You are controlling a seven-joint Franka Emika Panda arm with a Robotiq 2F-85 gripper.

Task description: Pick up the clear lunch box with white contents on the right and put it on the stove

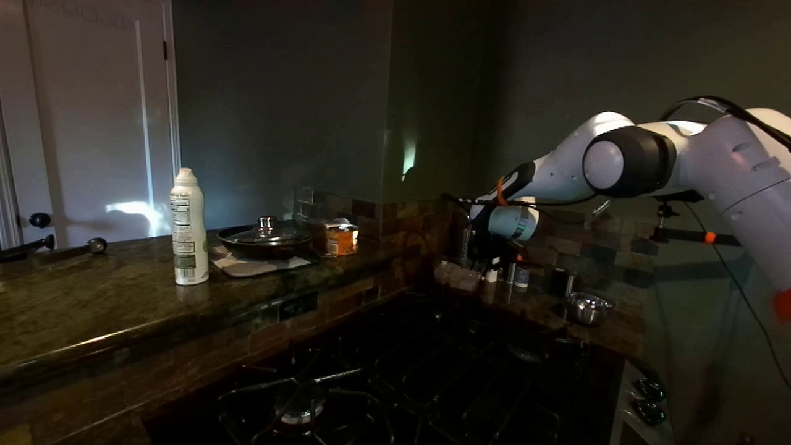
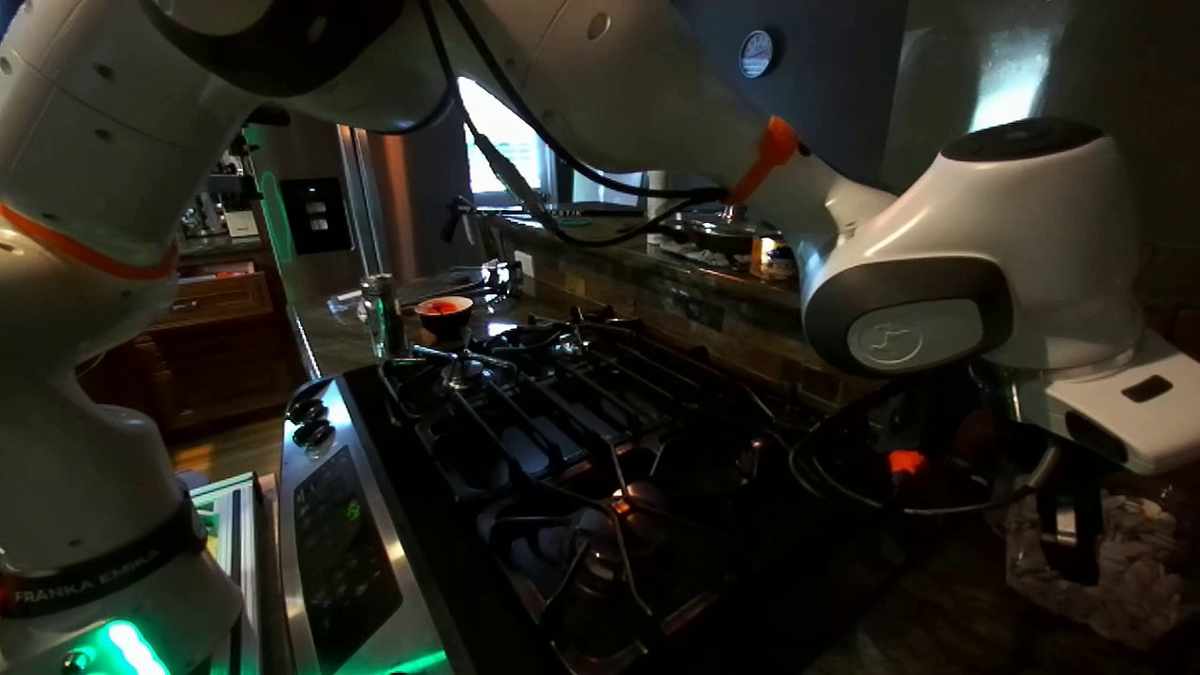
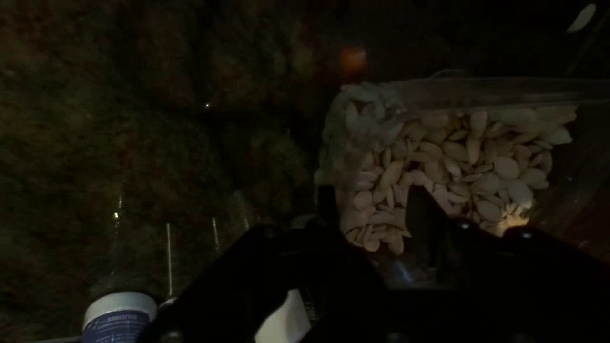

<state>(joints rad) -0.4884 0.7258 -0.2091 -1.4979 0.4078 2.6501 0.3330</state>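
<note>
The clear lunch box with whitish seed-like contents (image 3: 457, 157) sits on the dark counter by the wall corner; it also shows in both exterior views (image 1: 456, 275) (image 2: 1116, 572). My gripper (image 3: 374, 190) is low over the box's near left part, with a gap between its fingers and contents visible through it. The left finger overlaps the box's left edge; the right finger is over the contents. I cannot tell whether either touches. In an exterior view the gripper (image 2: 1069, 525) partly covers the box. The black stove (image 1: 432, 377) with metal grates lies beside the counter, also here (image 2: 562, 441).
Small jars (image 1: 521, 276) and a metal bowl (image 1: 589, 308) stand near the box; a blue-labelled jar (image 3: 119, 319) is close to the gripper. A raised ledge holds a white bottle (image 1: 189, 232), a lidded pan (image 1: 266, 244) and an orange can (image 1: 342, 240).
</note>
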